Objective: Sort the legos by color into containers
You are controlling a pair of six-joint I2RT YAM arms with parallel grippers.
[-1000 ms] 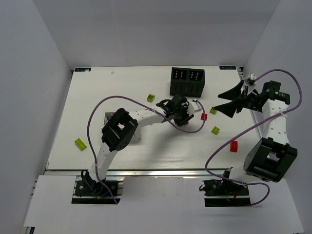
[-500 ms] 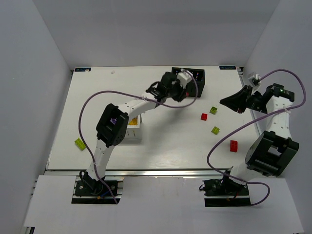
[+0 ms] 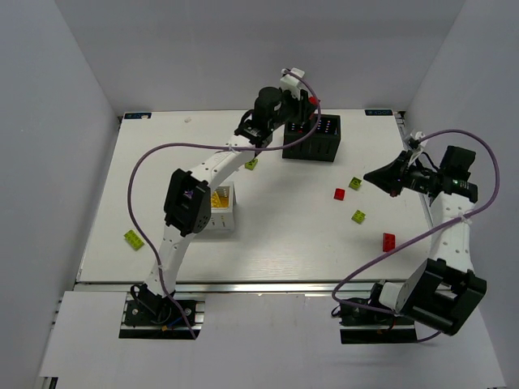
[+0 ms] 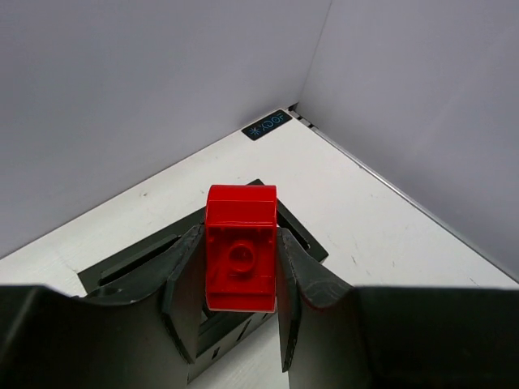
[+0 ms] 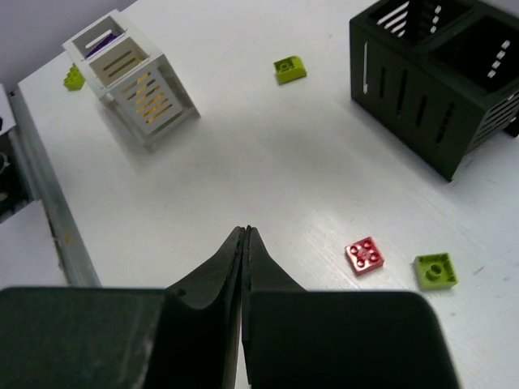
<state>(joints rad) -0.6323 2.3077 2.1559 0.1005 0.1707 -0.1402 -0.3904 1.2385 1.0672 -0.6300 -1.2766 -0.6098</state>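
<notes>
The left jaws grip a red brick (image 4: pixel 240 267) just above the black box (image 3: pixel 310 149), not yet released. The right jaws are pinched together, empty, well right of it. The white box (image 3: pixel 224 219), nearer-left of it, shows yellow and purple. Two reds (image 3: pixel 339 194) and four greens (image 3: pixel 358 216) lie loose on the bench (image 3: pixel 276 243): likely halfway.

- A robotics lab test cell: plain grey walls (image 3: pixel 243 49) box in a white table (image 3: pixel 268 243) on three sides.
- Two robot arms, left (image 3: pixel 188 203) and right (image 3: pixel 451 235), are bolted to a metal rail (image 3: pixel 268 286) at its near edge.
- Purple cables (image 3: pixel 135 172) loop loose over the arms.
- Loose legos (image 3: pixel 358 216) and slotted containers, black (image 3: pixel 312 151) and white (image 3: pixel 228 224), sit on the table.
</notes>
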